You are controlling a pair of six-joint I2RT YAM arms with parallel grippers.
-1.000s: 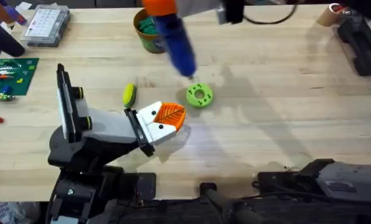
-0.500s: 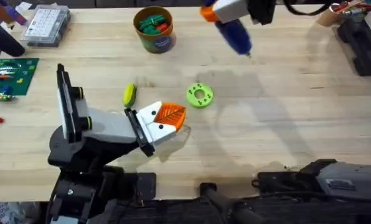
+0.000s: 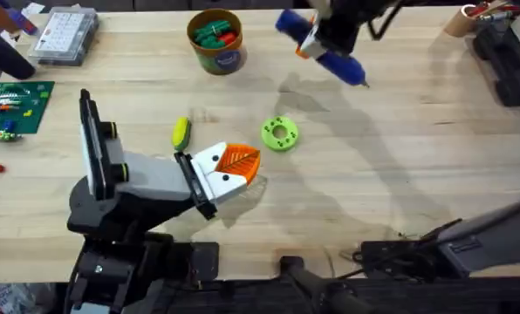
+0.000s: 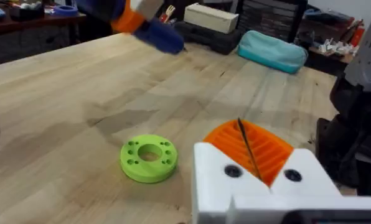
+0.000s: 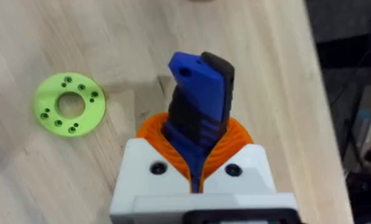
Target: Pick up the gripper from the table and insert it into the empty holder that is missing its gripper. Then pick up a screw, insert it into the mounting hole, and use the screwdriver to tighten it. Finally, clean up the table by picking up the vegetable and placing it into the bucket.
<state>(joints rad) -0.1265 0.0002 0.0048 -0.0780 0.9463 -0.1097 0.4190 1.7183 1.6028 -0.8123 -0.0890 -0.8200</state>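
My right gripper hangs above the far middle of the table, shut on the blue screwdriver, whose thin bit points right. In the right wrist view the orange pads clamp the screwdriver's blue body. My left gripper is held up near the table's centre, shut with nothing in it; its pads meet. The yellow vegetable lies just left of it. The orange-brown bucket stands at the far centre-left with green and red pieces inside. The loose gripper, the holder and the screw are out of view.
A bright green ring disc with holes lies right of the left gripper, also seen as the disc and the disc. A clear parts box and a green circuit board sit at the far left. Black gear lines the right edge.
The right arm has carried the screwdriver away from above the green disc, toward the far right, and tipped it from steep to nearly level. The left arm has not moved.
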